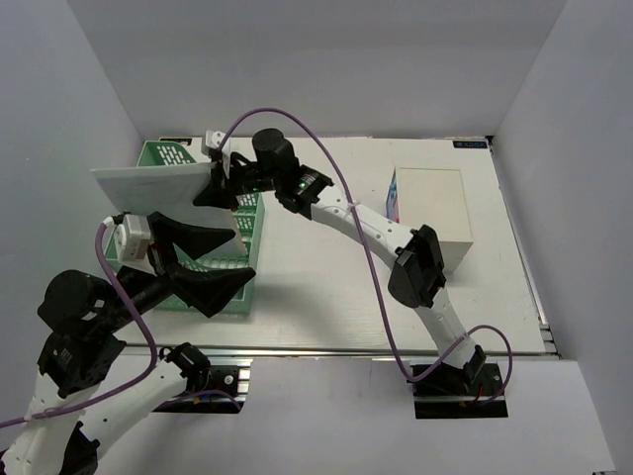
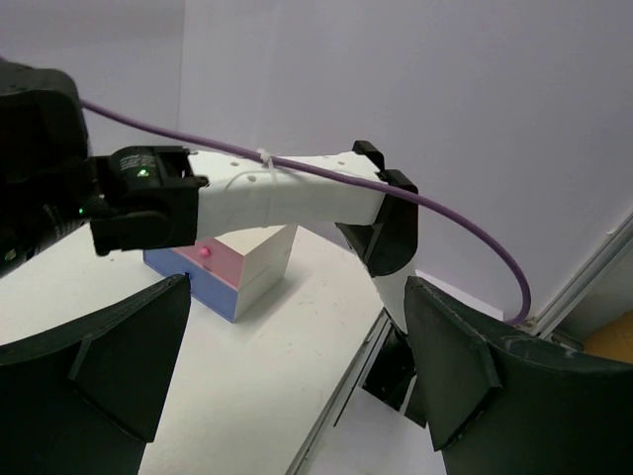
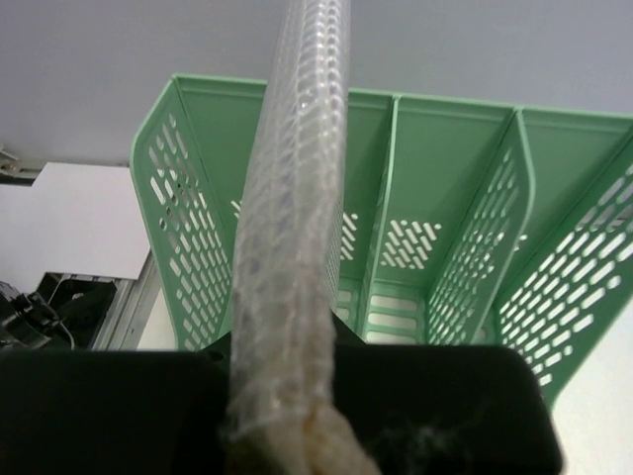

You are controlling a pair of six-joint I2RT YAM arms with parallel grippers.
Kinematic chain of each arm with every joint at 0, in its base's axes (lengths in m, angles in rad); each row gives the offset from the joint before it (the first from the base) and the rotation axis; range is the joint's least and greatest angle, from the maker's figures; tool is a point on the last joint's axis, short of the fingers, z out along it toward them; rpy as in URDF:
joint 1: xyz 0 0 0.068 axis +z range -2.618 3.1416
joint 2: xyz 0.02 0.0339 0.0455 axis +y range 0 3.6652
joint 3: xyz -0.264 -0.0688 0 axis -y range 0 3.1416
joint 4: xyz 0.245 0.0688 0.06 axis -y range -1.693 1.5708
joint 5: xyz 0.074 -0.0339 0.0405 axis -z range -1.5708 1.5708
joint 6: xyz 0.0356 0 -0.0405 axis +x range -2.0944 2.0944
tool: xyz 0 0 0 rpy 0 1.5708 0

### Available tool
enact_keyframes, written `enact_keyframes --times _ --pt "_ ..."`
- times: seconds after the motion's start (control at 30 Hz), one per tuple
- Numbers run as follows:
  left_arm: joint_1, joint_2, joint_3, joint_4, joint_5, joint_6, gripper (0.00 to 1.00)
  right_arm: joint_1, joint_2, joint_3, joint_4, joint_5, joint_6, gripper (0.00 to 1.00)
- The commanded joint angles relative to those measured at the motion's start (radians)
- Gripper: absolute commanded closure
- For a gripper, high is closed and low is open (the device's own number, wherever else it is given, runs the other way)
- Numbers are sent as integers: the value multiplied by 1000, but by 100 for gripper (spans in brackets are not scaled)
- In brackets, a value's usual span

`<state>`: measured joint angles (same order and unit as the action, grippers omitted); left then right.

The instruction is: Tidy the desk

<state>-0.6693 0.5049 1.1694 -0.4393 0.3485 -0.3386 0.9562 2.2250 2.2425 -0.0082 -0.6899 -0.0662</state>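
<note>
Mid-job, I'd say: right fingers (image 1: pixel 216 186) clamp a white folder (image 1: pixel 148 183) over the green rack (image 1: pixel 158 155) by the worktop's (image 1: pixel 326 297) left edge, its lower part already in a slot. Left fingers (image 1: pixel 203 237) hang spread wide, empty.

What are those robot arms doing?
The right gripper is holding a flat white folder over the green rack. Its lower part is already in a slot. The left gripper hovers near the rack, open and empty. A box with pink and blue drawers sits on the other side of the desk.
</note>
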Motion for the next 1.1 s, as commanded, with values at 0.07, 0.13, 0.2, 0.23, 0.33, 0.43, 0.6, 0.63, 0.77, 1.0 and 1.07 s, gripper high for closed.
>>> enact_keyframes --times 0.07,0.13,0.2,0.23,0.33,0.43,0.6,0.63,0.77,1.0,1.07 --pt "4 -5 -34 14 15 -10 2 12 -24 -7 59 -16 -18 100" --pt "4 -6 -39 14 15 -7 2 12 -31 -35 59 -11 -36 100" --pt "4 -5 -42 17 15 -7 2 13 -33 -55 56 -2 -49 94" --pt "4 -2 -42 19 15 -5 2 12 -33 -61 54 -11 -63 83" --pt "4 -3 -37 22 12 -5 2 13 -48 -61 34 -25 -79 43" --pt "4 -5 -31 24 12 -8 2 9 -76 -69 10 -28 -95 30" --pt "4 -2 -20 30 12 -20 2 -7 -171 -112 -73 15 -150 11" --pt "4 0 -20 30 14 -23 2 -13 -194 -124 -87 67 -155 11" --pt "4 20 -31 42 30 -36 2 -57 -354 -239 -154 226 -187 11" --pt "4 35 -116 119 53 -47 2 -166 -691 -643 -173 458 -256 11" --pt "4 72 -125 102 47 -39 2 -217 -810 -711 -171 504 -264 11"
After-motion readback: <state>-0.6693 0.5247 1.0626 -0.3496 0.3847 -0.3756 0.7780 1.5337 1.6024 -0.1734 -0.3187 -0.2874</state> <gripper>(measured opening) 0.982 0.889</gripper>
